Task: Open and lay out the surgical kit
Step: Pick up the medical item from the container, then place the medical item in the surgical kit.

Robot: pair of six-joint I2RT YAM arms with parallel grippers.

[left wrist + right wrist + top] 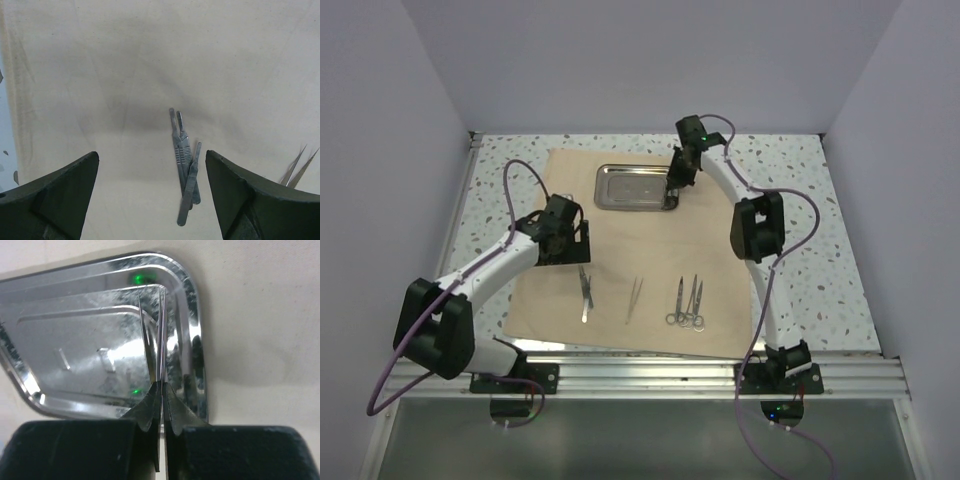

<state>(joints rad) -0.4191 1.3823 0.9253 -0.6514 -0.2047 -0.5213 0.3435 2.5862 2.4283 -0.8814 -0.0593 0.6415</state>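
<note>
Cloth (650, 250) spread flat, tray (630, 188) on it. Right gripper (161, 385) clenched on thin pointed tool (159, 340) over tray's right end. We judge step: moving instruments from tray to row. Left gripper (151, 160) released above scalpels (184, 165), nearward of tray. Next move: carry tool nearward of tray, set beside scissors (687, 305).

No legible text, label, brand or number in any view. Faint stamped marks on floor of steel tray (192, 305), too blurred to read. Scalpel handles (182, 150): ribbed grip only.
</note>
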